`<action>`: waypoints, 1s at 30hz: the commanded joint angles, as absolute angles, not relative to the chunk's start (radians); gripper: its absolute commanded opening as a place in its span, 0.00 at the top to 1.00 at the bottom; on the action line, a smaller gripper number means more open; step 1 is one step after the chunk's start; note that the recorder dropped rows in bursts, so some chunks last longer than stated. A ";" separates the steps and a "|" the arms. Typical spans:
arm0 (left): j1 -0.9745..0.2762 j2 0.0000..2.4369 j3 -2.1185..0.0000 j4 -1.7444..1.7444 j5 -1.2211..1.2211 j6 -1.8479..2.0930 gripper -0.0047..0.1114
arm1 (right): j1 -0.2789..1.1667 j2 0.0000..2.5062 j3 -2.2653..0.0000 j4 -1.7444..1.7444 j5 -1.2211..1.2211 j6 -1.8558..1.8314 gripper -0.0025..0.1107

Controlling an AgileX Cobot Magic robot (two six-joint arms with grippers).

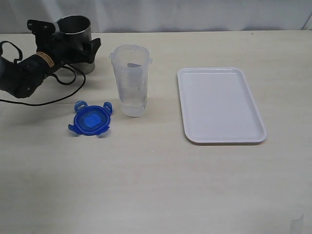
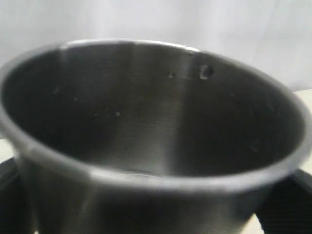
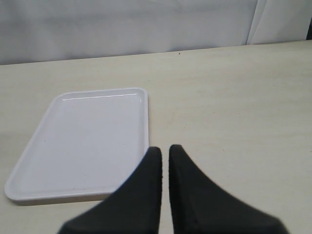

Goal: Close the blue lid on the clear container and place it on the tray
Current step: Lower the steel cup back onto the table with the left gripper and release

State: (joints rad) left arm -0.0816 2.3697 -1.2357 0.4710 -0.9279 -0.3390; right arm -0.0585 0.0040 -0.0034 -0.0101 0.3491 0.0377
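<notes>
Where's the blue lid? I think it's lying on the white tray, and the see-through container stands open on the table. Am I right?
Not quite. The blue lid is lying on the table, not on the tray. The rest is right: the clear container does stand open on the table, just beside the lid. The exterior view shows this.

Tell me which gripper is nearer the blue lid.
Left. The left gripper straddles the steel cup behind the blue lid; the right gripper, shut, sits beside the tray, which lies beyond the clear container.
</notes>
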 commanded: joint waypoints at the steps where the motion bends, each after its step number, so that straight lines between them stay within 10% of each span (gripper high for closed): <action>1: -0.079 2.350 -1.225 0.486 -0.917 -0.349 0.16 | -0.066 0.000 0.000 -0.009 0.346 0.039 0.93; 30: -0.079 2.162 -0.940 0.433 -0.923 -0.320 0.16 | -0.066 0.000 0.000 -0.009 0.346 0.039 0.93</action>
State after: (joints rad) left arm -0.0816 2.2025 -0.9737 0.4407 -0.9178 -0.3323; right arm -0.0585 0.0040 -0.0034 -0.0101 0.3491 0.0377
